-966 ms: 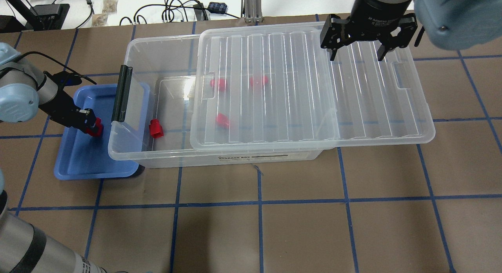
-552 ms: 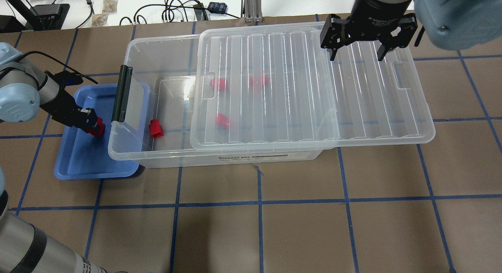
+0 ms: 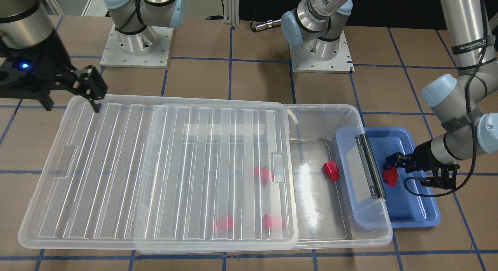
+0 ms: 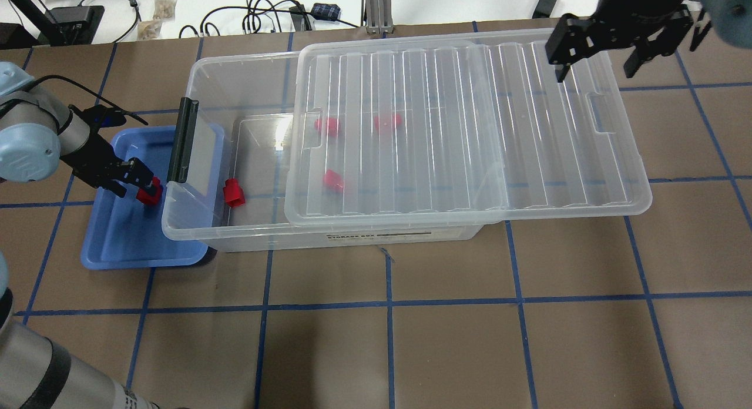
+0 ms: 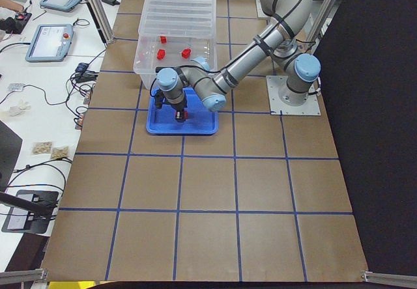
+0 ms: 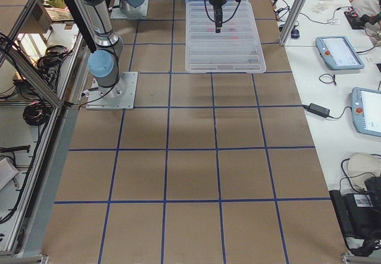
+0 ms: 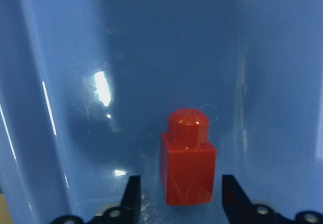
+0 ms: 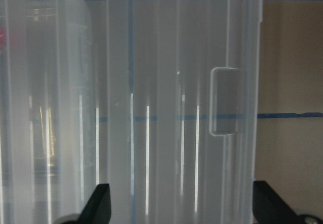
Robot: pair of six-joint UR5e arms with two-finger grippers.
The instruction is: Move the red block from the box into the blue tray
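Note:
A red block (image 7: 189, 158) stands on the floor of the blue tray (image 4: 117, 244), near the box's end wall; it also shows in the overhead view (image 4: 150, 195). My left gripper (image 4: 145, 185) is low in the tray and open, a finger on each side of the block; a gap shows at the left finger in the left wrist view. The clear box (image 4: 247, 233) holds another red block (image 4: 234, 193) in its uncovered end and three more under the lid (image 4: 470, 133). My right gripper (image 4: 594, 73) is open and empty above the lid's far right part.
The lid is slid to the right and overhangs the box's right end. The box's end with the black latch bar (image 4: 184, 141) overlaps the tray's right side. Cables and small items lie on the white bench behind the table.
My left gripper has hardly moved in the tray but is opening to let go of the block. My right gripper has moved to the right and back over the lid.

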